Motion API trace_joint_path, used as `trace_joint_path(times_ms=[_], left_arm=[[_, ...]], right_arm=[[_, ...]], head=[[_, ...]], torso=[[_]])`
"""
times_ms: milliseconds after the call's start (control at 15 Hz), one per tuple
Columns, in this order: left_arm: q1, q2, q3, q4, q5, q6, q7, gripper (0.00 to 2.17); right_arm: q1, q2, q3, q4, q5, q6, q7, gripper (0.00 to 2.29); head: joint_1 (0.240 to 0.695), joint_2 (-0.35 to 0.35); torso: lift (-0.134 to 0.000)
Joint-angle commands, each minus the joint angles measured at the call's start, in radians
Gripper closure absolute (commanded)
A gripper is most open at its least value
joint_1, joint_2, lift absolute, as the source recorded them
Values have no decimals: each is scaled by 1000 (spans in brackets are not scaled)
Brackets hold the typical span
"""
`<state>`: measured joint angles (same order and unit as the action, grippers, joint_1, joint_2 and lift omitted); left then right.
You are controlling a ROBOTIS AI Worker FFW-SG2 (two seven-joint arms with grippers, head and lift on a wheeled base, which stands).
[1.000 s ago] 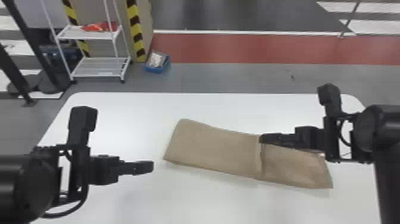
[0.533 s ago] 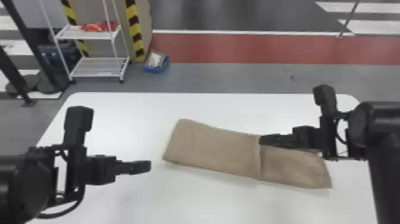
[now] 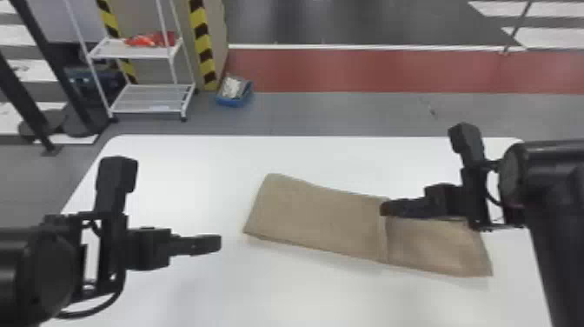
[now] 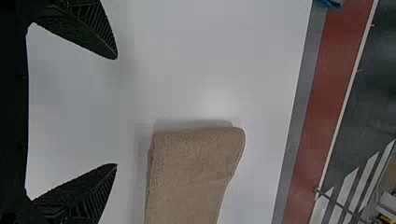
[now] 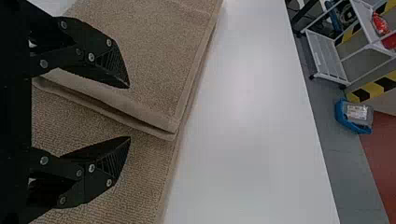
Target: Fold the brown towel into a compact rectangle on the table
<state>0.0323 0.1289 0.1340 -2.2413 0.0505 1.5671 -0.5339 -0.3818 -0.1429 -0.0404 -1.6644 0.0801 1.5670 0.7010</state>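
White desk (image 3: 278,295) in front of a red floor strip (image 3: 369,71); it supports the brown towel (image 3: 317,217), right of centre. Status: partially folded. The towel forms a long, narrow strip, with stacked layers ending at a raised hem edge (image 5: 154,123) partway along. Remaining, as judged: shorten the strip by folding the lower right-hand section, then align the edges into a compact rectangle. Right hand (image 5: 130,112): fingers partly open, at the hem step; contact cannot be confirmed. Left hand (image 4: 117,111): fingers wide, holding nothing, beyond the towel's left end.
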Motion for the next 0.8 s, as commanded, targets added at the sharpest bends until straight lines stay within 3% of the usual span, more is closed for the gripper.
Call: trace_joint_path(times_ms=[0, 733], left_arm=[[1, 0, 1, 3, 0, 4, 0, 63], [9, 2, 12, 6, 8, 4, -3, 63]], right_arm=[[-6, -15, 10, 2, -2, 5, 0, 583], [-14, -21, 74, 43, 0, 5, 2, 596]], head=[[695, 9], [695, 18]], torso=[[-124], [-124]])
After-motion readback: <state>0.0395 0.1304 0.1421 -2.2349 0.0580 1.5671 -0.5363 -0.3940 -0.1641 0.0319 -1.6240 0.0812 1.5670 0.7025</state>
